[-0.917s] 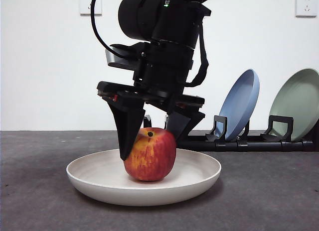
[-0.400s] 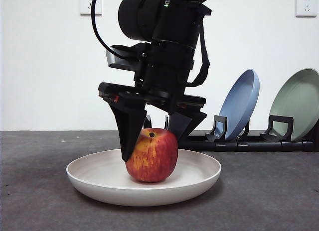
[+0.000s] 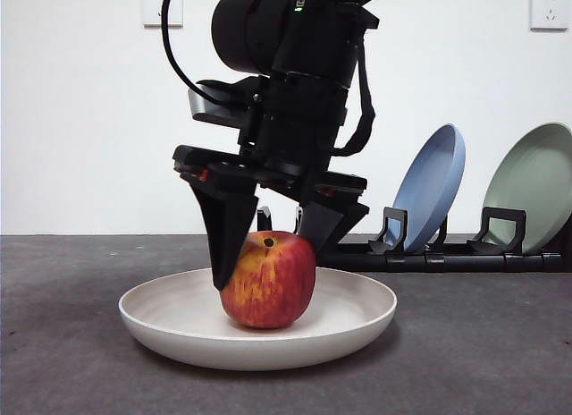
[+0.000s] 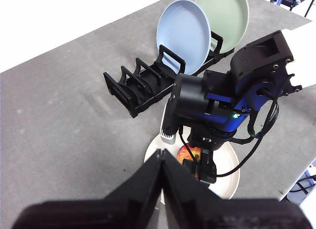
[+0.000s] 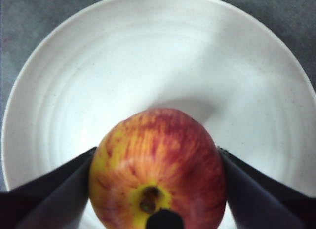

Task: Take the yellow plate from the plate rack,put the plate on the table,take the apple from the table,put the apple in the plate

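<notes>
The yellow plate (image 3: pixel 257 330) is already lying on the table (image 3: pixel 71 343) at the lower centre of the front view, out of the plate rack (image 3: pixel 447 249) at the right. The apple (image 3: pixel 268 279) is sitting in the plate, so only letting go and pulling back seem left. The right gripper (image 5: pixel 158 199) is flanking the apple, its jaws against both sides. The left gripper (image 4: pixel 162 165) is waiting high, jaws together. Compared with half a second ago, the apple is sitting slightly further left and tilted.
</notes>
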You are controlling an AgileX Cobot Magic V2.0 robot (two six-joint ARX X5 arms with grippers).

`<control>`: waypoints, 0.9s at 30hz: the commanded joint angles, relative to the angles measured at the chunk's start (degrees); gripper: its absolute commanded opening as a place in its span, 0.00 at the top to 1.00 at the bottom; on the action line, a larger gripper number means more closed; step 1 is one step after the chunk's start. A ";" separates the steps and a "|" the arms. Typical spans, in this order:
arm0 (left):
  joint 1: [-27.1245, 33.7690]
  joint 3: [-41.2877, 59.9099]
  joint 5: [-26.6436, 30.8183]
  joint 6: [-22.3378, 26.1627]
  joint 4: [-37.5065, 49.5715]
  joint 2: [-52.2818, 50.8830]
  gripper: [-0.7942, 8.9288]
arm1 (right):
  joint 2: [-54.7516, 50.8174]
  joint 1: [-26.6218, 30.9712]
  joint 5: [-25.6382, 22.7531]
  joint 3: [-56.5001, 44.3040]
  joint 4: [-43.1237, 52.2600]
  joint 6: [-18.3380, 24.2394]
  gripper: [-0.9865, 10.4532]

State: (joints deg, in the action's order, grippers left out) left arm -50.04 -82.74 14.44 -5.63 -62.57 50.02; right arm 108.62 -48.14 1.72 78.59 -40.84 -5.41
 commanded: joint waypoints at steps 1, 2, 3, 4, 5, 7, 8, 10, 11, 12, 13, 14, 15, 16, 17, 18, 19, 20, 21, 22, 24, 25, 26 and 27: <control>0.09 0.07 -0.04 -0.22 -0.22 -0.15 0.93 | 0.94 -0.26 0.20 -0.09 0.11 -1.09 0.42; 0.09 0.07 -0.04 -0.22 -0.39 -0.15 0.93 | 0.90 -0.28 0.22 -0.09 0.02 -1.07 0.41; 0.09 0.07 -0.04 -0.22 -0.52 -0.15 0.93 | 0.74 -0.28 0.22 -0.09 -0.15 -1.07 0.41; 0.09 0.07 -0.04 -0.22 -0.66 -0.15 0.93 | 0.57 -0.28 0.13 -0.07 -0.37 -1.05 0.41; 0.09 0.07 -0.04 -0.22 -0.77 -0.15 0.93 | 0.28 -0.28 -0.11 -0.07 -0.68 -1.05 0.41; 0.09 0.07 -0.04 -0.24 -0.85 -0.15 0.93 | -0.63 -0.26 -0.74 -0.04 -1.33 -1.03 0.41; 0.09 0.07 -0.04 -0.22 -0.87 -0.15 0.93 | -1.33 -0.26 -1.29 -0.04 -1.64 -0.98 0.41; 0.09 0.07 -0.04 -0.24 -0.87 -0.15 0.93 | -3.52 -0.26 -2.91 -0.02 -2.34 -0.79 0.41; 0.09 0.07 -0.04 -0.22 -0.85 -0.15 0.93 | -4.87 -0.26 -4.13 -0.02 -2.73 -0.79 0.41; 0.09 0.07 -0.02 -0.22 -0.87 -0.15 0.93 | -6.25 -0.22 -5.25 -0.02 -3.17 -0.72 0.41; 0.09 0.07 -0.04 -0.22 -0.85 -0.15 0.93 | -7.98 -0.17 -6.25 -0.02 -3.85 -0.46 0.41; 0.09 0.07 -0.04 -0.22 -0.87 -0.15 0.93 | -9.84 -0.15 -7.23 -0.02 -4.66 -0.42 0.41; 0.09 0.07 -0.04 -0.22 -0.90 -0.15 0.93 | -11.63 -0.13 -7.93 -0.02 -5.57 -0.44 0.41; 0.09 0.07 -0.04 -0.20 -1.01 -0.15 0.93 | -13.73 -0.11 -8.48 0.00 -6.69 -0.44 0.42; 0.09 0.07 -0.04 -0.20 -1.09 -0.15 0.93 | -16.06 -0.11 -8.92 0.00 -8.02 -0.44 0.42; 0.09 0.07 -0.04 -0.20 -1.20 -0.15 0.93 | -18.03 -0.11 -9.11 0.00 -9.18 -0.46 0.42; 0.09 0.07 -0.04 -0.20 -1.27 -0.15 0.93 | -20.50 -0.11 -9.11 0.00 -10.67 -0.46 0.42; 0.09 0.07 -0.04 -0.20 -1.31 -0.15 0.93 | -22.88 -0.13 -9.07 0.00 -12.15 -0.46 0.42; 0.09 0.07 -0.02 -0.20 -1.31 -0.15 0.93 | -24.94 -0.13 -9.01 0.00 -13.49 -0.52 0.42; 0.09 0.07 -0.04 -0.20 -1.31 -0.15 0.93 | -27.23 -0.15 -9.01 0.00 -15.08 -0.63 0.42; 0.09 0.07 -0.04 -0.17 -1.38 -0.15 0.93 | -31.36 -0.17 -8.63 0.00 -18.34 -0.68 0.42; 0.09 0.07 -0.04 -0.17 -1.44 -0.15 0.93 | -33.46 -0.17 -8.57 0.00 -20.24 -0.96 0.42; 0.09 0.07 -0.04 -0.17 -1.60 -0.15 0.93 | -35.43 -0.17 -8.57 0.00 -22.12 -1.16 0.42; 0.09 0.07 -0.02 -0.17 -1.70 -0.15 0.93 | -37.07 -0.17 -8.57 0.00 -23.74 -1.22 0.42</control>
State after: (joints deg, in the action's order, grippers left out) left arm -50.04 -82.74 14.44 -5.63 -64.14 50.02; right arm 72.16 -48.14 -7.05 78.63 -63.77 -6.09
